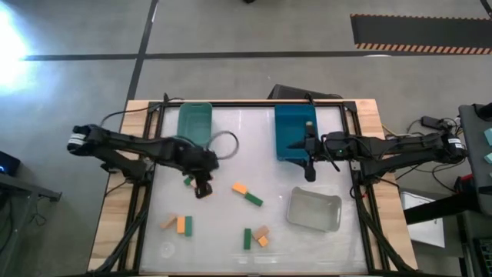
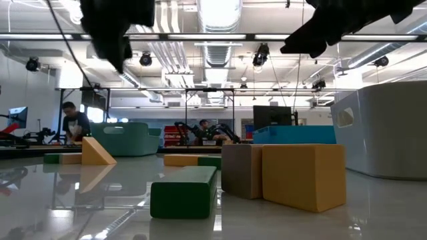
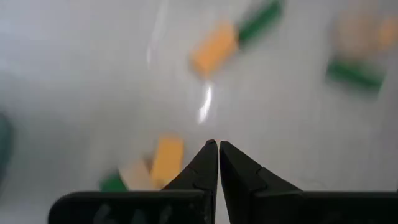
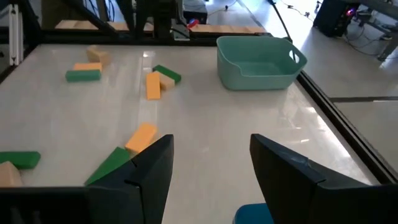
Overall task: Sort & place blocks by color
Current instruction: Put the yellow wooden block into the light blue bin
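Glossy white counter [image 1: 231, 231], wood-edged, in a workshop. Bins: teal [image 1: 194, 121], blue [image 1: 292, 131], grey [image 1: 314, 209]. Left pincer [image 1: 202, 190] closed, empty; right pincer [image 1: 310, 156] open, empty.

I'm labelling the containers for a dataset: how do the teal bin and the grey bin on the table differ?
The teal bin is opaque teal plastic; the grey bin is opaque grey plastic. The teal bin sits at the table's far edge on the left arm's side; the grey bin sits nearer the front on the right arm's side. The teal bin lies square to the table's edges; the grey bin is turned askew. Both are rectangular and open-topped.
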{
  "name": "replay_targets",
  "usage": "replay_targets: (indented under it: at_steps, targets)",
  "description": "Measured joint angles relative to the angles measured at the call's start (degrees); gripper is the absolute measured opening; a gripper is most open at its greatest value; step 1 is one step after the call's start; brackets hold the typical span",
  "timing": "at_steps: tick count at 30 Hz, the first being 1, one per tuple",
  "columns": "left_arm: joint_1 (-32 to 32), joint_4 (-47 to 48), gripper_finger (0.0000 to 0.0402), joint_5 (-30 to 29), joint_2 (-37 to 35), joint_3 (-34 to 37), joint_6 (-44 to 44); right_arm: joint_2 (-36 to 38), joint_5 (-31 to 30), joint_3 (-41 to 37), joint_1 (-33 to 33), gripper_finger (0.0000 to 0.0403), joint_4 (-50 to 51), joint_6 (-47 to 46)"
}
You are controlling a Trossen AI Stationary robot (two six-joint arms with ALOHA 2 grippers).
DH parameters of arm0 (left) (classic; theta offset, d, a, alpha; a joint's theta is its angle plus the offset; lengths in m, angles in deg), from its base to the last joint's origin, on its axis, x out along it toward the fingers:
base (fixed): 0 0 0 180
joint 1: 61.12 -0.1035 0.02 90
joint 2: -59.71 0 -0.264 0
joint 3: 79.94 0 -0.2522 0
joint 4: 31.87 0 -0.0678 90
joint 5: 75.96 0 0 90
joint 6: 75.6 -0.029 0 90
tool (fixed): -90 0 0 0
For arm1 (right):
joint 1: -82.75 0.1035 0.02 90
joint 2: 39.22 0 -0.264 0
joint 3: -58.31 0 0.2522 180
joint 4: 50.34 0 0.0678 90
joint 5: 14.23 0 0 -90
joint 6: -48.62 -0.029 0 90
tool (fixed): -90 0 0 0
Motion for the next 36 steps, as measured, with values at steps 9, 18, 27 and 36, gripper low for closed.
replay_targets:
  at_steps: [9,18,27,36]
  targets:
    - [0.0,5.6,0.0001,1.98,11.08,-0.32,-11.51,0.02,-0.12,-2.01,0.0,0.0203,-0.39,0.44]
    - [-0.51,5.49,0.0051,1.49,14.43,-0.14,-11.38,0.04,-0.14,-2.38,-0.02,0.0203,-0.37,1.02]
    - [-0.55,1.96,0.0172,-5.05,14.93,2.83,-11.58,0.04,-0.14,-2.38,-0.02,0.0203,0.18,-0.23]
    - [-1.16,-4.44,0.0189,-4.98,14.93,5.78,-12.88,0.04,-0.16,-2.43,-0.02,0.0203,1.07,-0.7]
